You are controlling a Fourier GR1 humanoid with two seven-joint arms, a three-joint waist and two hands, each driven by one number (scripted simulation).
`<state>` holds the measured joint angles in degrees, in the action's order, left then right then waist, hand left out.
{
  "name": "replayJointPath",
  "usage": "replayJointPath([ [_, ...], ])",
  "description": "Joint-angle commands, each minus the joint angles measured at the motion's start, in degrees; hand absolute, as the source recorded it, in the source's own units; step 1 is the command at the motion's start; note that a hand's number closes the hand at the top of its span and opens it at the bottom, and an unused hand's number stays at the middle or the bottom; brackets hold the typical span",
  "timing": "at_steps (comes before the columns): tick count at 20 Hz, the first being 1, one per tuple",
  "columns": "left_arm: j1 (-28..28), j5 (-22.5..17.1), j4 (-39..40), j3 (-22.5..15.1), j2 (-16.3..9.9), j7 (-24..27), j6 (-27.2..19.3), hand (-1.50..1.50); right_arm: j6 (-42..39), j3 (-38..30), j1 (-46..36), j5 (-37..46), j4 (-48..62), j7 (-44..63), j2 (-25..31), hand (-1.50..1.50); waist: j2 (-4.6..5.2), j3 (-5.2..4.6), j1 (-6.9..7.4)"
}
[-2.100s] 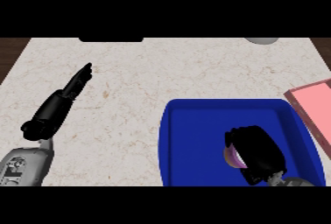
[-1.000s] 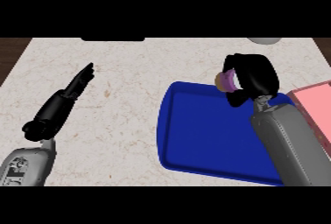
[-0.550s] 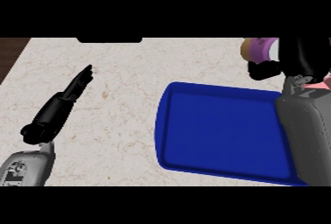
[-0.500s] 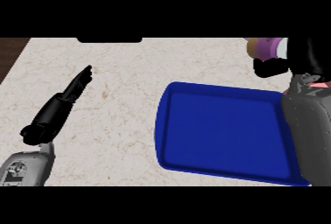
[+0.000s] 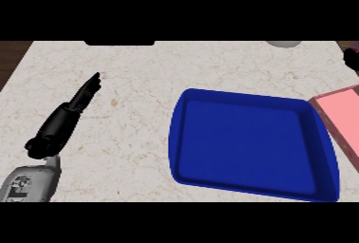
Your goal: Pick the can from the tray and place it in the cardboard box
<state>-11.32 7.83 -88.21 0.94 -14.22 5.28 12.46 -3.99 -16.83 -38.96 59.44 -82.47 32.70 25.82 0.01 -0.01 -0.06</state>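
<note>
1. The can named in the task shows only as a sliver at the far right corner of the head view: the deep blue rectangular plastic tray (image 5: 252,147) lies bare on its floor, so the can is judged to be off the tray and mostly out of frame.
2. A small black shape at the right edge near the far corner (image 5: 351,58) may be part of the right hand; too little of it shows to say whether its fingers are curled or straight, or whether it holds anything.
3. Just beside the tray's right rim sits a pink, flat-sided box with a darker border (image 5: 341,118), cut off by the frame edge; it is judged to be the target container, though it reads as pink rather than as cardboard.
4. The black left hand (image 5: 79,100) rests on the pale marbled tabletop (image 5: 133,71) well left of the tray, fingers straight and pointing away, holding nothing.
5. A pale grey rounded object (image 5: 283,43) peeks in at the far edge, and a dark slab (image 5: 119,42) sits at the far left edge.
6. Judged step: carrying, with the pick done and the placing not yet seen. The next move calls for bringing the can over the pink box's opening, lowering it inside, and letting go.
</note>
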Motion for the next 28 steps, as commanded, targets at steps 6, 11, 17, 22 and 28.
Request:
replayJointPath([
  [6,-2.85,-1.93,-0.64,1.18,0.07,-2.80,1.60,0.00,-9.39,-6.63,1.53,-4.44,15.72,-7.54,12.25,1.50,0.24,0.03,0.44],
  [11,0.98,1.08,-2.51,-0.83,0.83,-0.57,0.31,0.00,-17.54,-9.24,4.71,-9.07,22.55,-12.23,15.98,1.50,0.07,0.04,0.48],
  [17,-3.66,-0.32,0.61,1.34,-0.22,-2.28,1.53,0.00,-21.91,-9.12,5.76,-8.81,35.72,-20.12,22.73,1.50,0.36,0.07,0.57],
  [22,0.49,-0.47,-2.02,1.23,0.79,-1.43,1.37,0.00,-27.55,-8.36,9.13,-13.71,31.63,-26.40,19.97,-1.50,-0.08,0.01,0.05],
  [28,-0.94,-0.25,-2.87,1.16,0.82,-3.62,1.27,0.00,-16.41,-17.22,5.72,-21.04,33.20,-36.10,18.23,-1.50,-0.17,0.16,0.08],
])
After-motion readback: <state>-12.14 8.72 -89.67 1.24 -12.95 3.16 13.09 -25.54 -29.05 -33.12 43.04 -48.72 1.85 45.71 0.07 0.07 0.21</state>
